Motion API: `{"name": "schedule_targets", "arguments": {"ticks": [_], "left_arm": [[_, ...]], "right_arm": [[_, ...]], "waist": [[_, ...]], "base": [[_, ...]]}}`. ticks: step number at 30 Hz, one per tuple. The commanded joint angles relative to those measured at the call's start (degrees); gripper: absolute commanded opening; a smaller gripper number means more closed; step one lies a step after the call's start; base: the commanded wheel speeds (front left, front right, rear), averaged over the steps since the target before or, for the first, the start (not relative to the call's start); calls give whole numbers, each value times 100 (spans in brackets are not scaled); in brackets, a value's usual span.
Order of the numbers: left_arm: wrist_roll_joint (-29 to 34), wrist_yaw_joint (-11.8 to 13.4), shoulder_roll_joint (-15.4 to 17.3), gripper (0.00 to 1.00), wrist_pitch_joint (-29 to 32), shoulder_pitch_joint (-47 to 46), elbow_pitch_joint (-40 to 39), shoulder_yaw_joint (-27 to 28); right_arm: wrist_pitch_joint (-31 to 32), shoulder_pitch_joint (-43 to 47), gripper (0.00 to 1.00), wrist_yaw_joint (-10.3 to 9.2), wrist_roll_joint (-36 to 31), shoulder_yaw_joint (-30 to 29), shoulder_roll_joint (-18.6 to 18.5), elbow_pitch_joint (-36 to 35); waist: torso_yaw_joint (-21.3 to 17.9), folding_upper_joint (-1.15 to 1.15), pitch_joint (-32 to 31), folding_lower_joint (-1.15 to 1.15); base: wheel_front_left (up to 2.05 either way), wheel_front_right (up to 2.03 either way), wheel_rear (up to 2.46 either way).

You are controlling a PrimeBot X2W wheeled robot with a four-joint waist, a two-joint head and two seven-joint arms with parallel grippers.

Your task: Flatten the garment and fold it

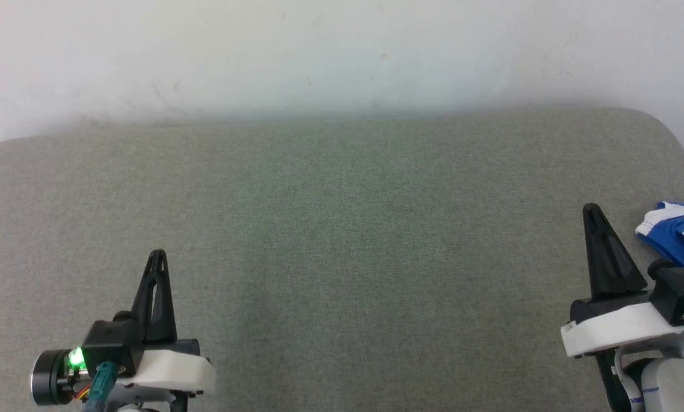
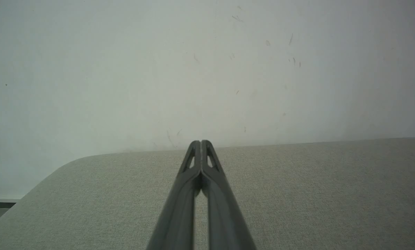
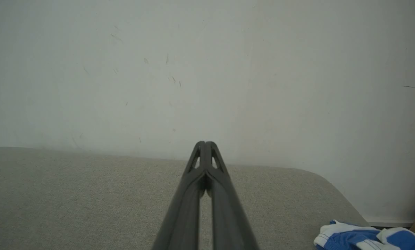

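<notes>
The garment (image 1: 676, 233), bright blue with white trim, lies bunched at the right edge of the grey cushioned surface (image 1: 342, 229); the frame cuts it off. The right wrist view shows the garment (image 3: 360, 238) at the bottom right corner. My right gripper (image 1: 592, 209) is shut and empty, just left of the garment and apart from it. In its own wrist view the right gripper (image 3: 204, 143) has its tips pressed together. My left gripper (image 1: 158, 253) is shut at the lower left, far from the garment, holding nothing. The left gripper (image 2: 200, 142) likewise shows closed tips in its wrist view.
A pale wall (image 1: 342, 51) rises directly behind the cushioned surface. The surface has rounded far corners (image 1: 656, 123), and its right edge runs just past the garment. Bare grey fabric spans the stretch between the two grippers.
</notes>
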Motion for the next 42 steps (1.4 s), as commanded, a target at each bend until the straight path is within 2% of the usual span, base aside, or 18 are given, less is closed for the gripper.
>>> {"name": "schedule_targets", "arguments": {"ticks": [1,42], "left_arm": [[30,-38,-32,0,27,-45,19,-15],[77,-171,-113,0,509,-117,128,-70]], "right_arm": [[39,85,0,-3,-56,25,32,-38],[520,220,0,-6,-237,149,115,-102]], "waist": [[1,0,-3,0],[19,0,-109,0]], "base": [[0,0,0],[0,0,0]]}}
